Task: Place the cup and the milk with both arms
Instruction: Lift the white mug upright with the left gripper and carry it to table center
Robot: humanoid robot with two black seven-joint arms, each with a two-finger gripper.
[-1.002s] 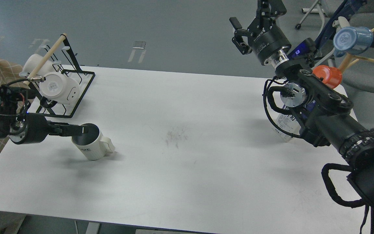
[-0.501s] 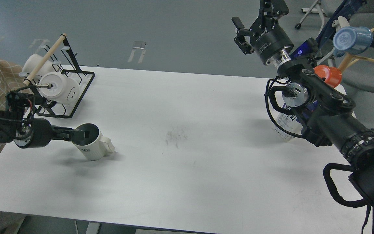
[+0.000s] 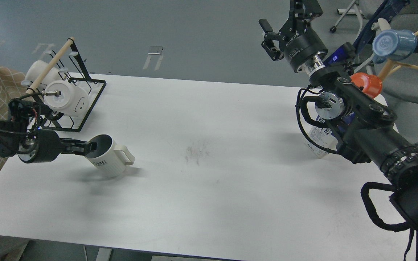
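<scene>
A white cup [image 3: 110, 161] with a handle on its right side sits tilted at the left of the white table [image 3: 209, 188]. My left gripper [image 3: 88, 146] is shut on the cup's near-left rim, one finger inside the dark interior. The milk carton [image 3: 317, 139] stands near the table's right edge, mostly hidden behind my right arm; only its white printed lower part shows. My right gripper [image 3: 271, 38] is open and empty, raised well above and behind the carton, beyond the table's far edge.
A black wire rack [image 3: 85, 108] with white cups [image 3: 67, 98] and a wooden rod stands at the far left. A wooden mug tree at the far right holds a blue cup [image 3: 394, 43] and an orange cup [image 3: 368, 84]. Chairs stand beyond.
My left gripper has tipped the white cup further and shifted it a little right and up. My right gripper stayed nearly still.
</scene>
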